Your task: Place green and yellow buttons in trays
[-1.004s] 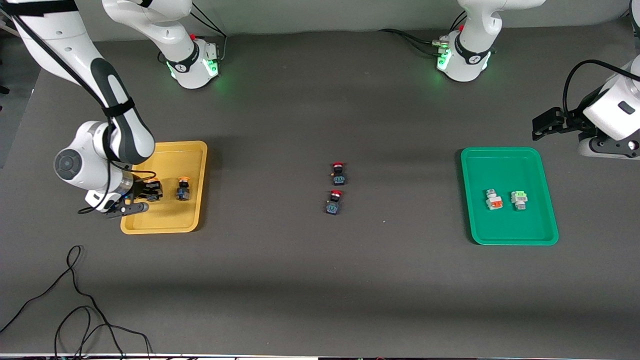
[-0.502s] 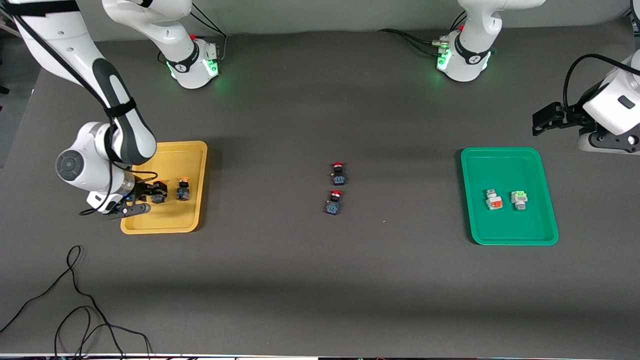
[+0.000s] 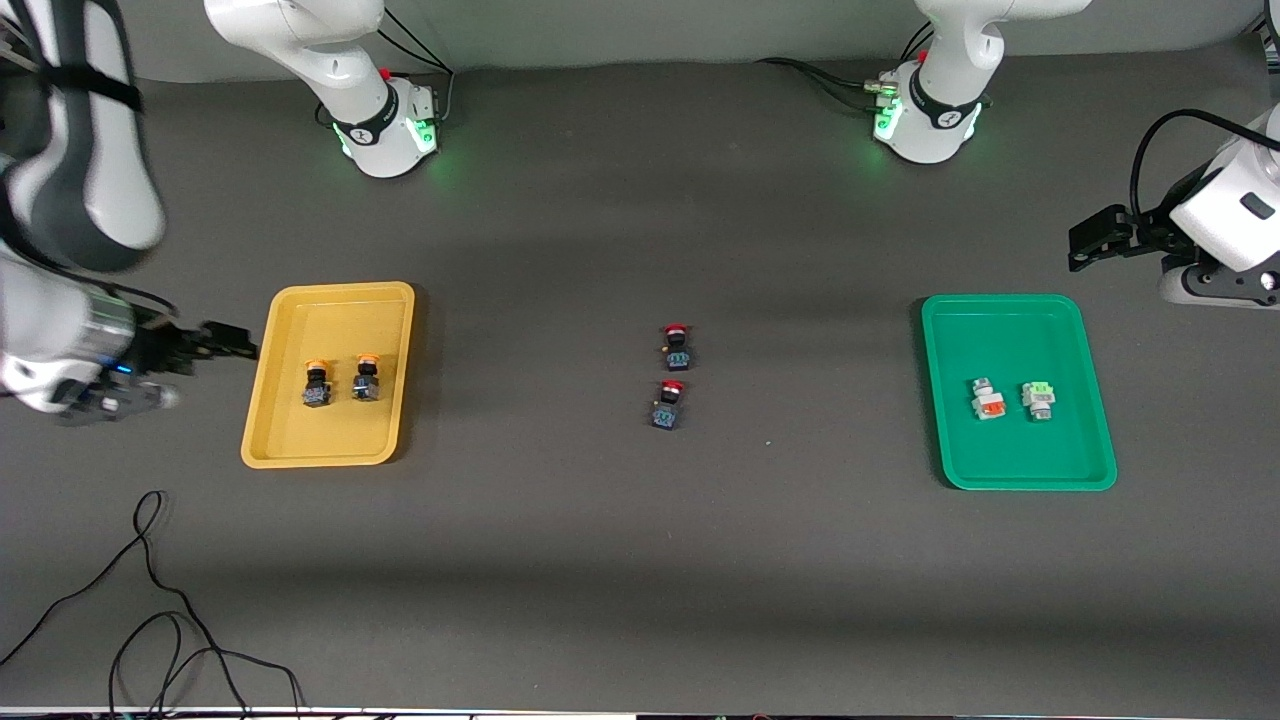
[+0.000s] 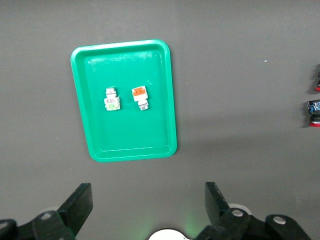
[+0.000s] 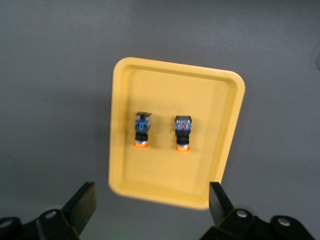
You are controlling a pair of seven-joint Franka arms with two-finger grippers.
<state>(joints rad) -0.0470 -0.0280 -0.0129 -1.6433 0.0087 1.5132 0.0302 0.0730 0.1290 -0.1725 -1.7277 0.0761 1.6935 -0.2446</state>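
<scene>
The mustard yellow tray [image 3: 340,440] lies toward the right arm's end of the table and holds two yellow-capped buttons [image 3: 317,384] [image 3: 366,379] side by side. My right gripper [image 3: 225,345] is open and empty, in the air just outside that tray. In the right wrist view the tray [image 5: 175,175] and both buttons [image 5: 142,129] [image 5: 183,132] show past the open gripper [image 5: 152,205]. The green tray [image 3: 1000,300] holds the orange-block button [image 3: 988,399] and the light-green-block button [image 3: 1039,400]. My left gripper [image 3: 1095,240] waits open and empty beside it; the left wrist view shows the tray [image 4: 130,130].
Two red-capped black switches [image 3: 677,346] [image 3: 667,404] lie mid-table, one nearer the front camera than the other. They show at the edge of the left wrist view [image 4: 315,112]. Black cables [image 3: 150,600] lie near the front edge at the right arm's end.
My right gripper has drawn up and back from inside the yellow tray to outside its edge, leaving the yellow-capped button it was around lying in the tray. The left arm has hardly moved.
</scene>
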